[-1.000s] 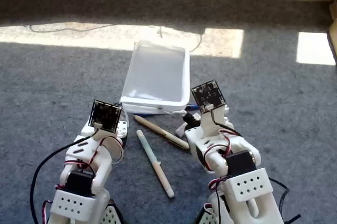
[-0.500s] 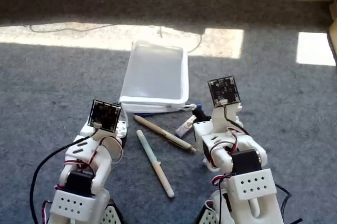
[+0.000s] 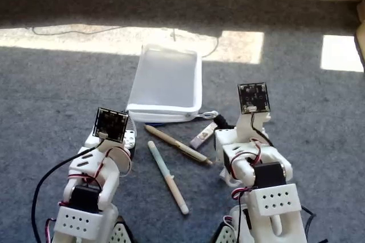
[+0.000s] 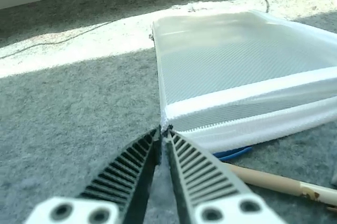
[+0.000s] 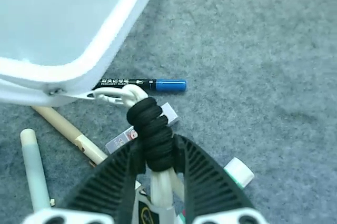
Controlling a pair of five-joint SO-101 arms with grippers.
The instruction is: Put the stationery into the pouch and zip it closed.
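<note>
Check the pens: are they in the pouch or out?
Out. The tan pen, the pale pen and the blue-capped marker all lie on the carpet beside the pouch, which looks empty.

The white left arm [image 3: 94, 180] lies stretched forward, its black ribbed left gripper [image 4: 162, 133] pinched on a corner of the translucent white pouch [image 4: 237, 61]. The white right arm [image 3: 256, 169] holds its right gripper [image 5: 155, 148] clamped around a black knotted cord [image 5: 150, 121].
</note>
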